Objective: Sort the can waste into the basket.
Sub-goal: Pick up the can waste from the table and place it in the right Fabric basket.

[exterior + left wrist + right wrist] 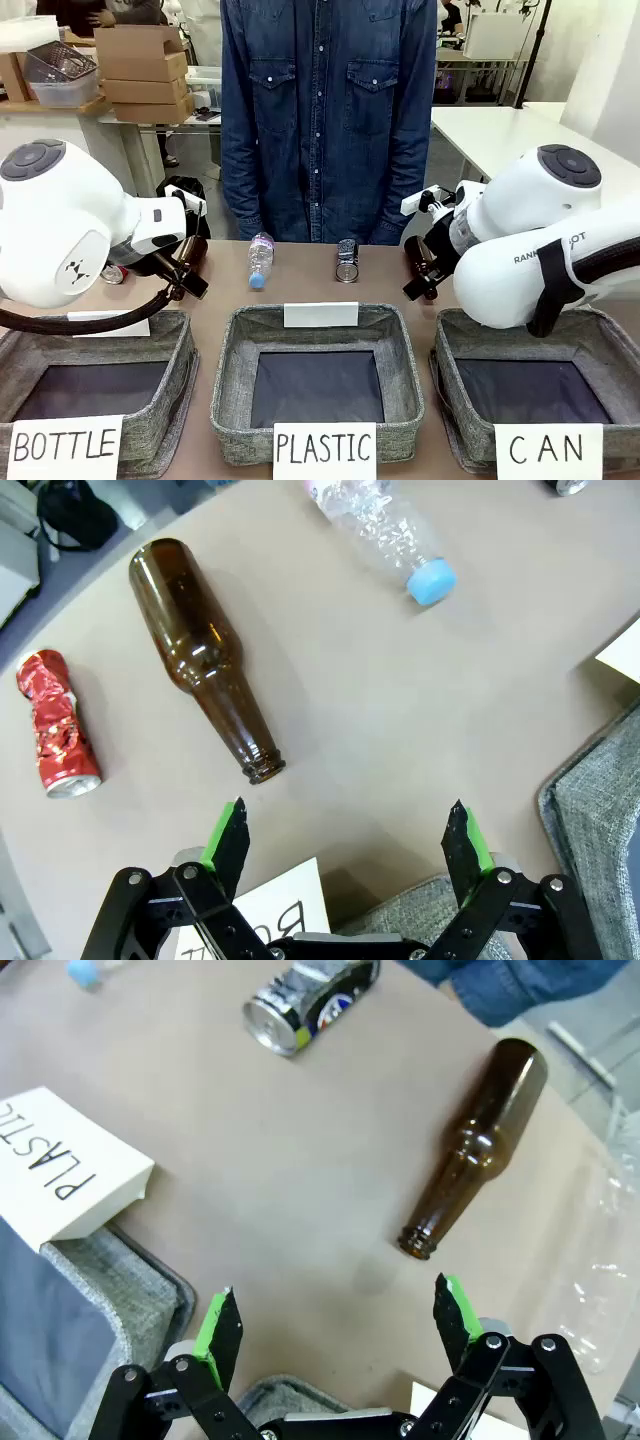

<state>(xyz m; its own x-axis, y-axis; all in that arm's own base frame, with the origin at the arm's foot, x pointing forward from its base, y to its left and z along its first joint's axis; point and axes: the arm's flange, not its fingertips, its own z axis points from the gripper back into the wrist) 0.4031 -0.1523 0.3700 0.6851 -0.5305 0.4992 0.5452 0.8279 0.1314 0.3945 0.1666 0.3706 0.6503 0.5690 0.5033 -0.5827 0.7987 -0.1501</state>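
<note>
A crushed red can point(57, 725) lies on the table to the left of a brown glass bottle point(205, 655), ahead of my open left gripper point(345, 845). The dark can point(346, 262) lies on its side at the table's far middle, in front of the person; in the right wrist view this dark can point(312, 990) is far ahead of my open right gripper point(335, 1325). Nothing sits between either gripper's fingers. The grey basket labelled CAN point(450, 400) stands at the front right, partly under my right arm, and looks empty.
Grey baskets labelled PLASTIC point(318, 322) and BOTTLE point(170, 400) stand at the front middle and left. A clear plastic bottle point(260, 258) with a blue cap lies beside the dark can. Another brown bottle point(475, 1145) lies ahead of the right gripper. A person in denim point(325, 120) stands at the far edge.
</note>
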